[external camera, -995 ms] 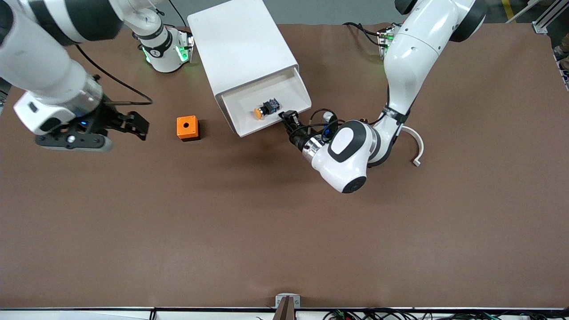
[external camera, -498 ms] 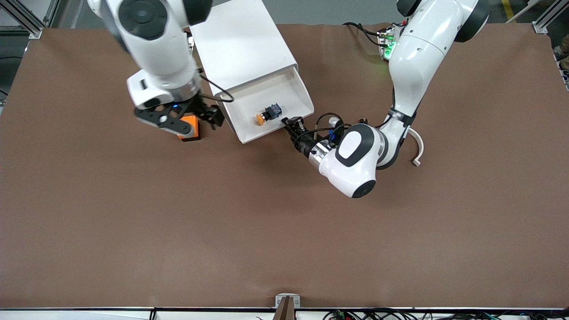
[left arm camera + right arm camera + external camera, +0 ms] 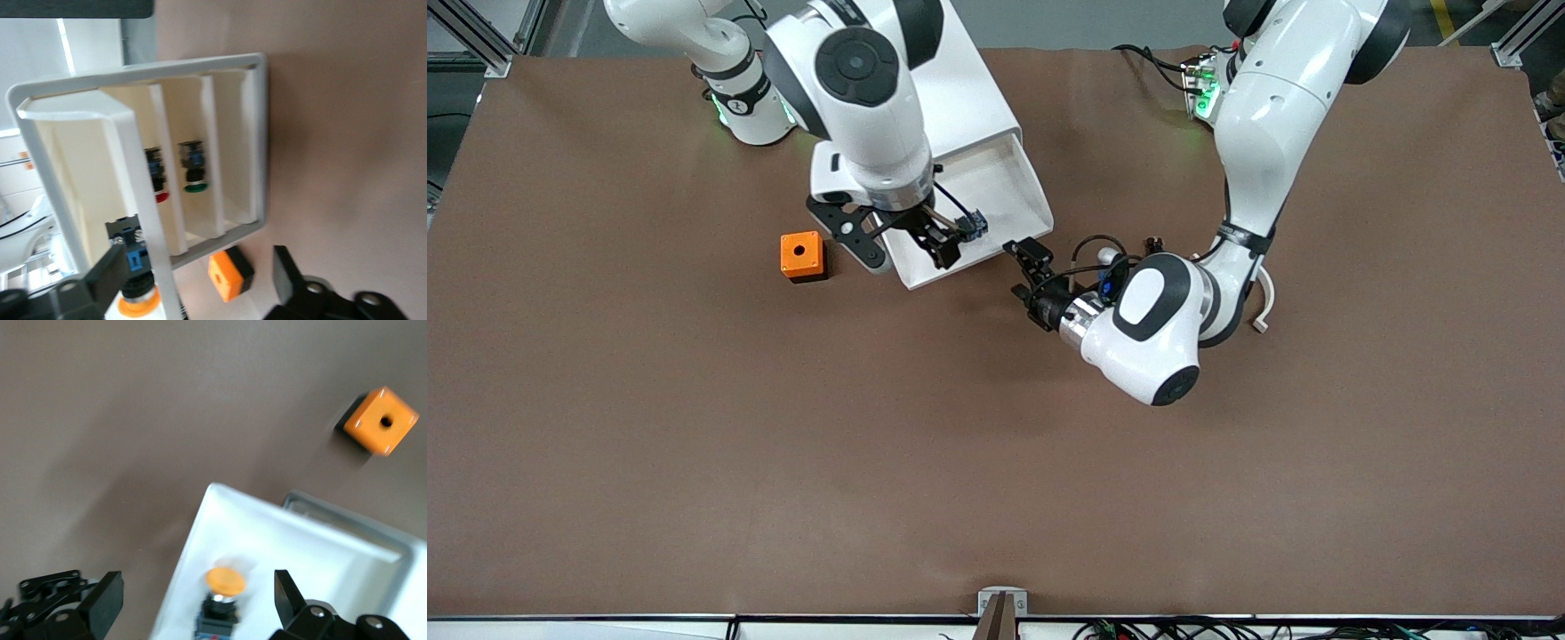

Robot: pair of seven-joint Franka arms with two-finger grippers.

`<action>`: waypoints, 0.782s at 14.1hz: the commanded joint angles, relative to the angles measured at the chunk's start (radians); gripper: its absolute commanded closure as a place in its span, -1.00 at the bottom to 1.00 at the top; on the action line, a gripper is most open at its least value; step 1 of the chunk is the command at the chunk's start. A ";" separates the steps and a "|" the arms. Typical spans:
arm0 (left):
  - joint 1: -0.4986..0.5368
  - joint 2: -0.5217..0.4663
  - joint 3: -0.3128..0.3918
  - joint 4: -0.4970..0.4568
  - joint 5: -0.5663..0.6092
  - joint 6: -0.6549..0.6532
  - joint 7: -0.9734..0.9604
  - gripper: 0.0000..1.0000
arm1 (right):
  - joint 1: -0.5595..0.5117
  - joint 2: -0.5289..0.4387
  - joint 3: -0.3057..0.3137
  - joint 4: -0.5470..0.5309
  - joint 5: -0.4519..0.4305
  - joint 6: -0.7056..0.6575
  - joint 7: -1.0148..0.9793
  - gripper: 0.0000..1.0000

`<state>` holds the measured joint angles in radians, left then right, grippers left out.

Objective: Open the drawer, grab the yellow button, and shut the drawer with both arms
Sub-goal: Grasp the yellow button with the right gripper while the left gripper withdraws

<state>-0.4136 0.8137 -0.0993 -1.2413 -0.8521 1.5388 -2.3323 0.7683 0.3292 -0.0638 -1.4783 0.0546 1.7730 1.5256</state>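
The top drawer [image 3: 1016,182] stands pulled out of the white cabinet [image 3: 971,89]. The button [image 3: 977,222] lies in it, mostly hidden by my right gripper [image 3: 941,244], which hangs open over the drawer. In the right wrist view the button's orange cap [image 3: 224,582] sits between the spread fingers [image 3: 103,600], with the white drawer [image 3: 267,533] under it. My left gripper [image 3: 1021,269] is open and empty just off the drawer's front corner, toward the left arm's end. The left wrist view shows the drawer's front [image 3: 143,220] and the button [image 3: 137,297].
An orange cube with a round hole [image 3: 801,255] sits on the table beside the cabinet, toward the right arm's end; it also shows in both wrist views [image 3: 381,421] [image 3: 227,275]. Lower drawers hold red-capped [image 3: 160,195] and green-capped [image 3: 195,187] buttons. A white curved part [image 3: 1263,300] lies by the left arm.
My right arm has swung from over the orange cube to over the open drawer and the button. My left gripper has drawn back a little from the drawer's front.
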 commanded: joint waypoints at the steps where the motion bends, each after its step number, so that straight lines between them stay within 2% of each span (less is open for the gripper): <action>1: 0.019 -0.034 0.009 0.037 0.097 -0.008 0.106 -1.00 | 0.037 0.049 -0.011 0.021 0.007 0.028 0.140 -1.00; 8: 0.105 -0.063 0.020 0.077 0.103 -0.006 0.370 -1.00 | 0.080 0.057 -0.011 -0.033 0.008 0.011 0.341 -1.00; 11: 0.128 -0.085 0.026 0.077 0.134 -0.008 0.491 -1.00 | 0.132 0.056 -0.011 -0.051 0.008 0.011 0.344 -1.00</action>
<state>-0.2953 0.7590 -0.0806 -1.1601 -0.7578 1.5380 -1.9181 0.8635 0.3954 -0.0645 -1.5138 0.0573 1.7848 1.8431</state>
